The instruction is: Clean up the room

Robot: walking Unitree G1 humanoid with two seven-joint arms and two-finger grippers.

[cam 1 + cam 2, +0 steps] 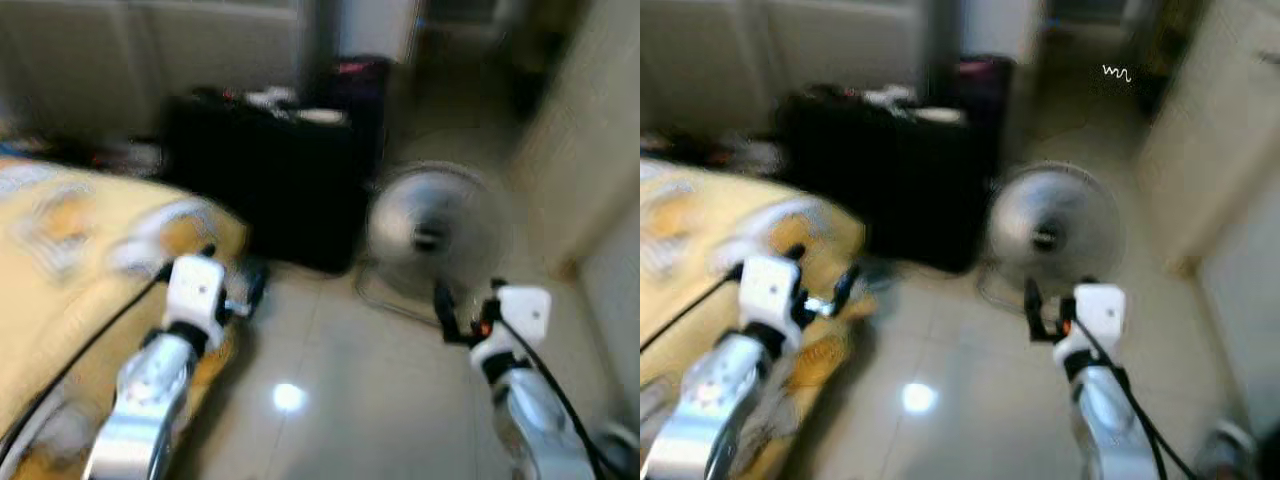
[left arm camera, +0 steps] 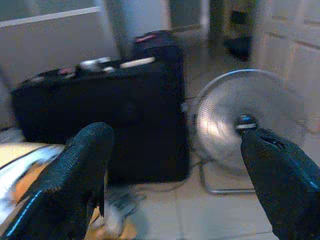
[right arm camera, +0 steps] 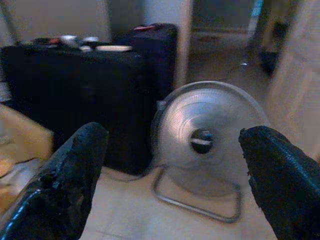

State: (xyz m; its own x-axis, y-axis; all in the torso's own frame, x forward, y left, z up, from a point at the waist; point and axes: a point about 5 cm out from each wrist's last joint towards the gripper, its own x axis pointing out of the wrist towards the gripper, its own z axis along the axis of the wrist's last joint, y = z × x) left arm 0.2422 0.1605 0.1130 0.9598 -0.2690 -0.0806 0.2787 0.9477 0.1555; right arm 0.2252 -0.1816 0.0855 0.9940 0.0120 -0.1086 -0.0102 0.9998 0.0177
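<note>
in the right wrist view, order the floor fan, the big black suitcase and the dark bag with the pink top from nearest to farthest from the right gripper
1. floor fan, straight ahead of the right gripper
2. black suitcase, beside the fan
3. dark bag, behind the suitcase

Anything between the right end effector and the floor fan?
Nothing visible. The right end effector is open and faces the floor fan across bare tile floor. The black suitcase stands beside the fan, off that line.
</note>
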